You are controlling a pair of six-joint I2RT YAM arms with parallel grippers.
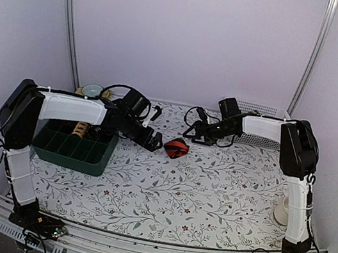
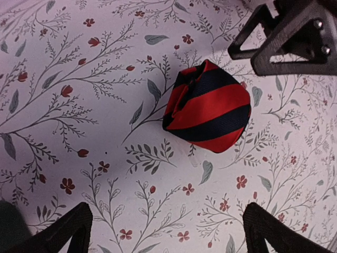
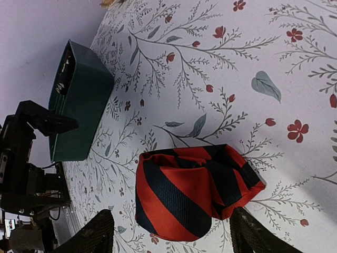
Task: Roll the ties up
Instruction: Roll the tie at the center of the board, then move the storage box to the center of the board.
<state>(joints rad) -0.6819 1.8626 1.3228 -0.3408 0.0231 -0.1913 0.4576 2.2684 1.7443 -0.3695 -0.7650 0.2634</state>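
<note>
A rolled tie (image 1: 176,147), red with black diagonal stripes, lies as a loose coil on the flowered tablecloth. In the left wrist view the tie (image 2: 208,105) sits free, well ahead of my left gripper (image 2: 168,232). That gripper is open wide, with only cloth between its fingers. In the right wrist view the same tie (image 3: 195,190) lies between the spread fingers of my right gripper (image 3: 171,213), which is open; neither finger presses on it. From above, the left gripper (image 1: 153,140) and right gripper (image 1: 193,134) flank the coil.
A dark green divided tray (image 1: 75,146) stands at the left and holds a brown-patterned coil (image 1: 82,129). A white mesh basket (image 1: 264,110) is at the back right. A pale round object (image 1: 281,210) sits by the right arm. The tray (image 3: 79,100) also shows in the right wrist view.
</note>
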